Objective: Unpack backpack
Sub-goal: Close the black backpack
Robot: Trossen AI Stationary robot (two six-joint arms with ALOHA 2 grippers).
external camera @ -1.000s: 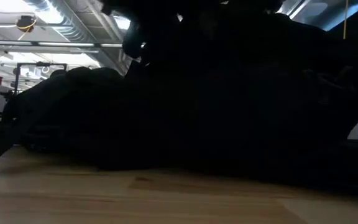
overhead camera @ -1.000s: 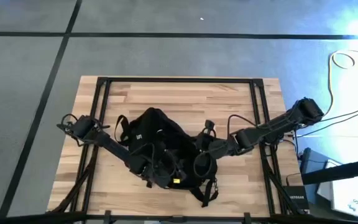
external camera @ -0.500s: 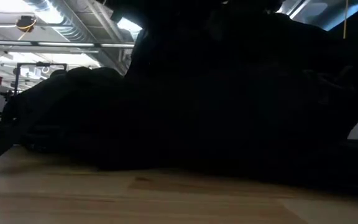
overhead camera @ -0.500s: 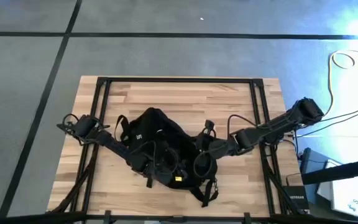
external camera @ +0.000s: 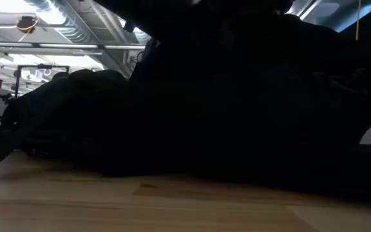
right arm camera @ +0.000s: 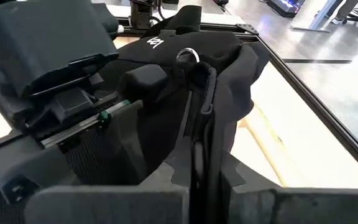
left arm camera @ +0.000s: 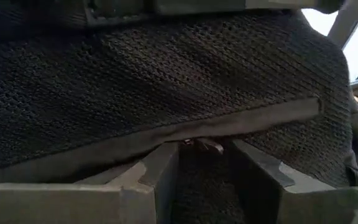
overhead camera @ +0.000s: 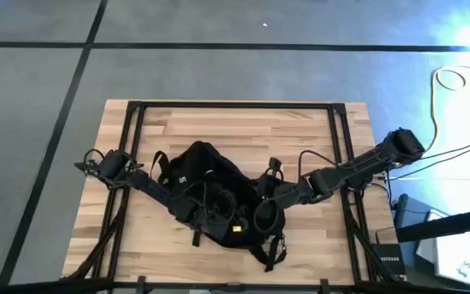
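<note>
The black backpack [overhead camera: 210, 175] lies on its side in the middle of the wooden table [overhead camera: 243, 131] and fills the low view [external camera: 237, 96]. My left gripper [overhead camera: 205, 204] reaches into its near side from the left, fingers apart [left arm camera: 204, 155] at a mesh panel [left arm camera: 166, 81]. From the right, my right gripper [overhead camera: 261, 219] is shut on a raised fabric edge of the backpack [right arm camera: 229, 68]. A small yellow thing [overhead camera: 237, 229] shows between the two grippers. My left gripper has both fingertips [left arm camera: 166, 155] at the mesh panel's grey-trimmed edge [left arm camera: 104, 149], which runs just beyond them. Mesh fills the gap between the fingers. What lies deeper inside is hidden by the fabric. My right gripper pinches the backpack's piped edge [right arm camera: 199, 146] between its two fingers [right arm camera: 244, 180], coming from the table's right side. The edge stands up along the fingers, held above the rest of the bag. A metal ring [right arm camera: 187, 56] sits at its upper end.
Loose black straps [overhead camera: 272, 249] trail from the backpack toward the table's near edge, and a strap loop [overhead camera: 160, 167] sticks out at its left. A black frame [overhead camera: 235, 104] runs around the table. Bare wood lies along the far side.
My left gripper has moved a little toward the table's far edge and to the right, deeper against the backpack. My right gripper has kept its hold on the raised edge.
</note>
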